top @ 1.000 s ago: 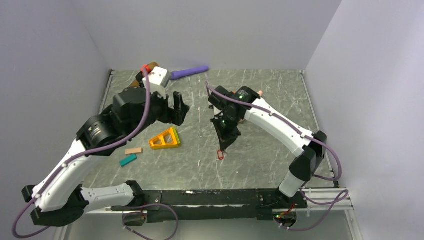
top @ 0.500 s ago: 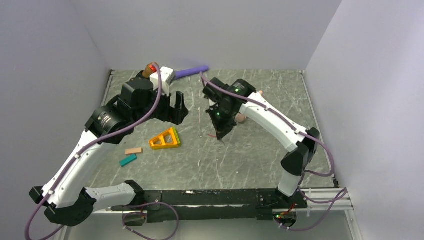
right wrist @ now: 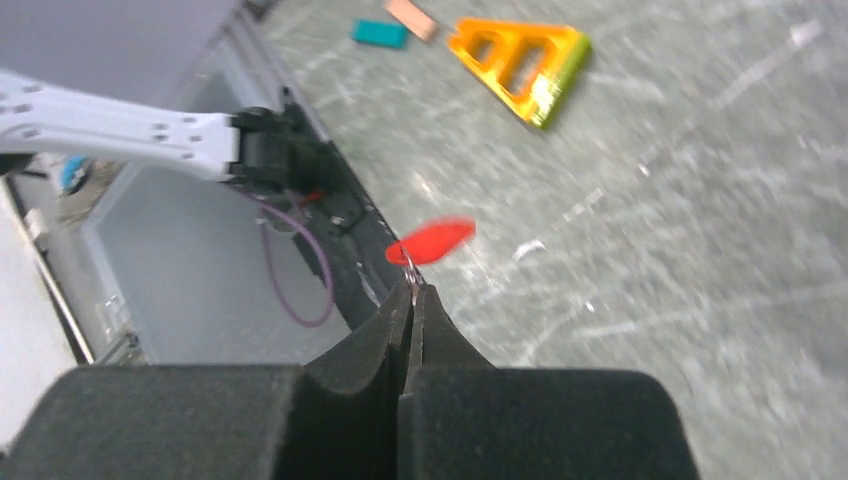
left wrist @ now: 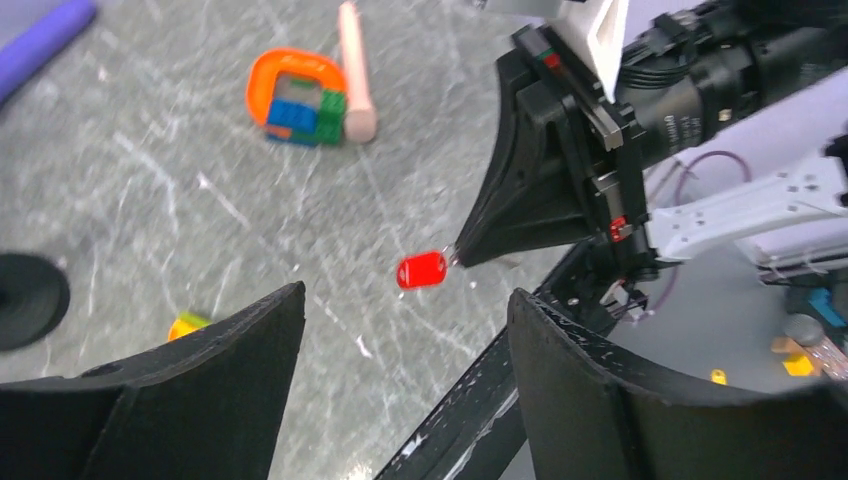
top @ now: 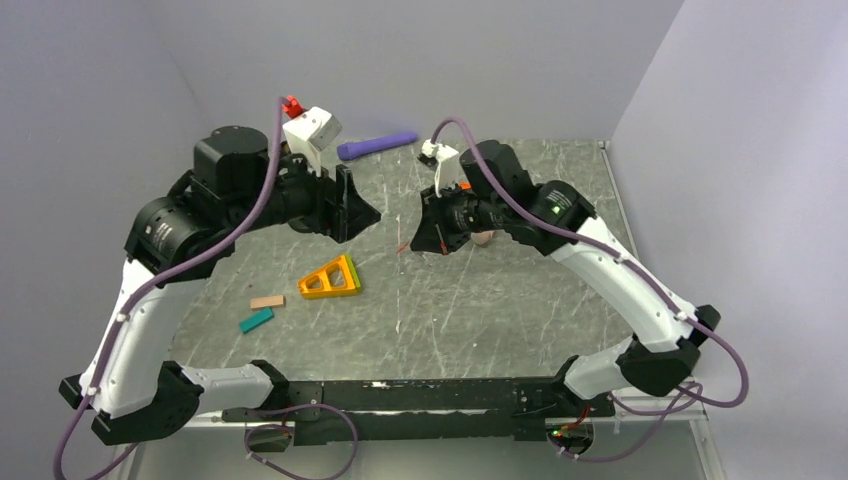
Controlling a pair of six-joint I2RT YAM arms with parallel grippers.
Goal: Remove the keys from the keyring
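The keys are one small red oval tag, hanging in the air off a thin metal keyring. My right gripper is shut on that ring, with the tag just beyond its fingertips. From above, the tag shows as a red speck at the tip of the right gripper, held above the table's middle. My left gripper is open and faces it from the left. In the left wrist view the tag floats ahead of the open left gripper, touching neither finger.
An orange-yellow triangle, a tan block and a teal block lie front left. A purple stick lies at the back. An orange loop with blue and green blocks lies beside a wooden peg.
My right gripper has lifted the red tag off the table and swung to point left. The left arm has risen and turned its open jaws toward it.
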